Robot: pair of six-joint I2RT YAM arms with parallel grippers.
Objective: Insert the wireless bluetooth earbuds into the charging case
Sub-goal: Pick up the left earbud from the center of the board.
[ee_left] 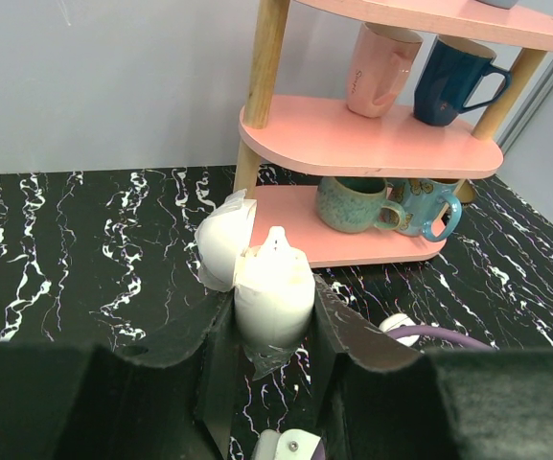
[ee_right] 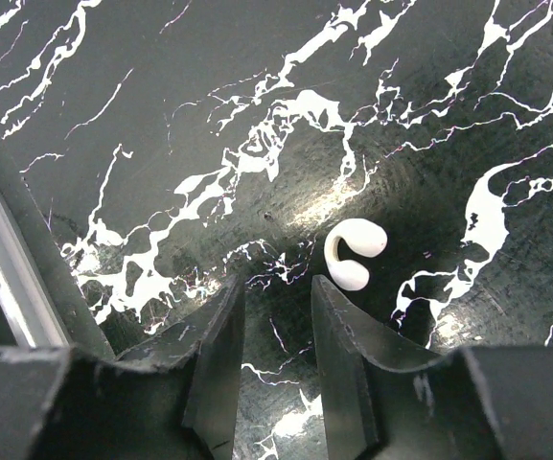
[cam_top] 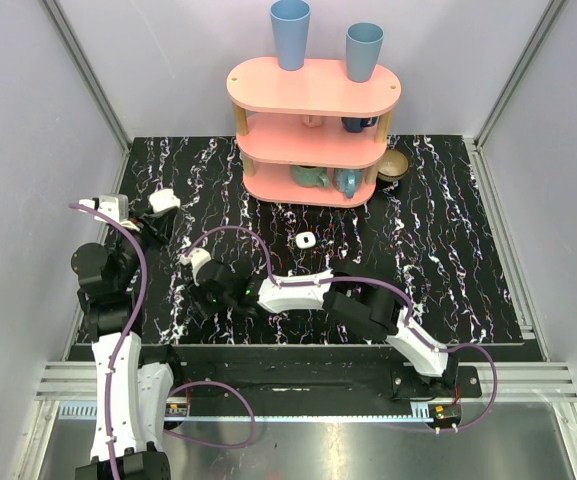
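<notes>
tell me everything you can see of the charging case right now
The charging case is a small, glossy white, pebble-shaped clamshell that looks like hard plastic. It is open, with the lid swung back to the left in the left wrist view. The left gripper is shut on its lower half, a finger on each side, holding it upright over the left part of the table. What is inside cannot be told.

Nothing legible anywhere; the pink mug [ee_left: 381, 67] bears faint script too small to read.

Lab test cell: white panel walls [cam_top: 18, 120], aluminium frame rails [cam_top: 89, 80].
</notes>
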